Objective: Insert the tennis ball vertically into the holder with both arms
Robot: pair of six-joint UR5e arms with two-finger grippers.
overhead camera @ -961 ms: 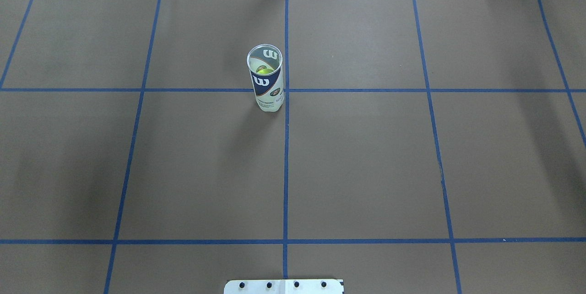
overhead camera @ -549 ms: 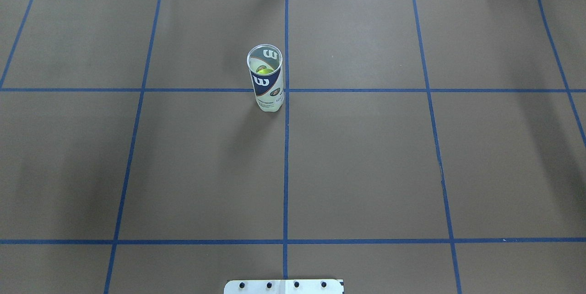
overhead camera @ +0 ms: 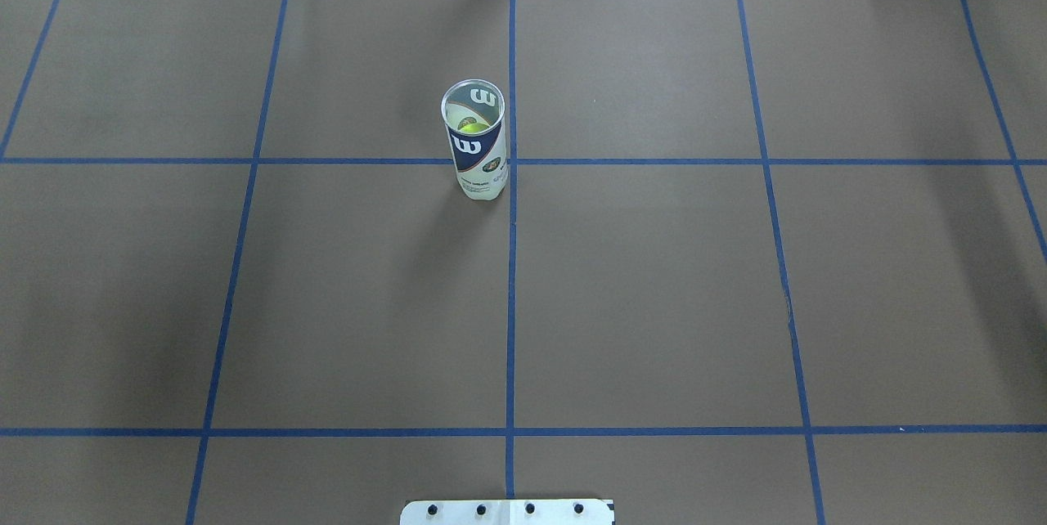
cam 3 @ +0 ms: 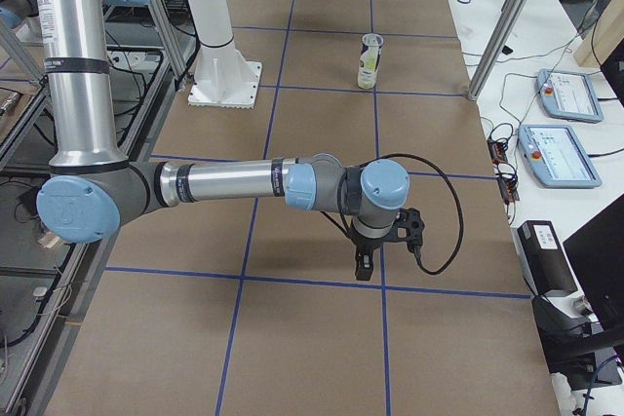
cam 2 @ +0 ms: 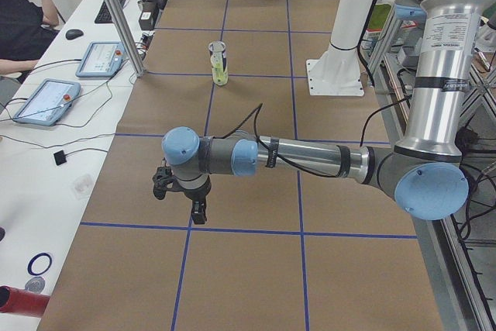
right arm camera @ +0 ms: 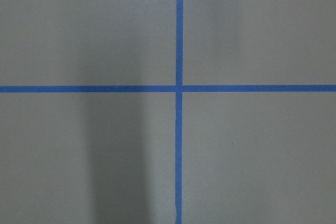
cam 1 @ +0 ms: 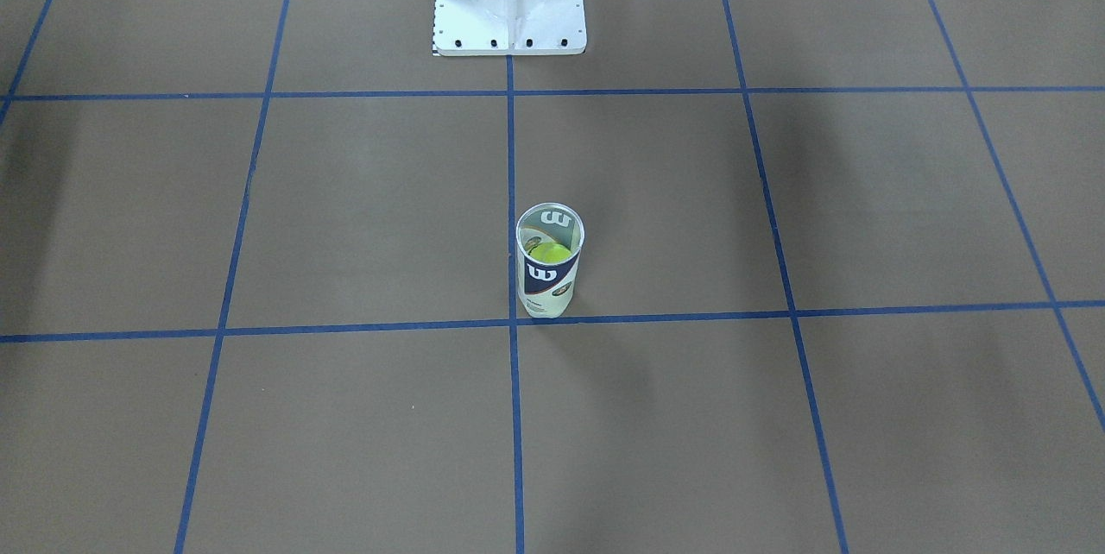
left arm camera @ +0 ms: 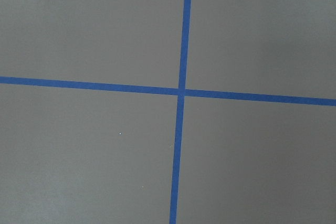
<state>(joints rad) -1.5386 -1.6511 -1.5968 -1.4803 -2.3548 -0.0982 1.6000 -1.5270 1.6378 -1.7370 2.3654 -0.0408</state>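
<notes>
Where the front-facing camera looks steeply down on the brown paper-covered table (cam 1: 259,217), the holder (cam 1: 549,265) stands upright just beside a crossing of blue tape lines (cam 1: 511,192). A yellow-green tennis ball (cam 1: 550,253) shows inside it through the open top. The white robot base (cam 1: 509,2) sits well apart, at the top edge.

From overhead, the holder (overhead camera: 477,145) stands just left of the centre tape line, with the tennis ball (overhead camera: 472,127) down inside it (only partly seen past the rim and label).

Seen from the table's left end, the left arm (cam 2: 310,162) stretches low across the table. The left gripper (cam 2: 190,203) points down near a tape crossing, well apart from the far, small holder (cam 2: 219,63). I cannot tell whether its fingers are apart or together.

Seen from the right end, the right arm (cam 3: 234,182) reaches out likewise. The right gripper (cam 3: 370,255) hangs above the paper, far from the holder (cam 3: 369,61), and its finger state cannot be told either.

Both wrist cameras show only brown paper and one tape crossing each.
</notes>
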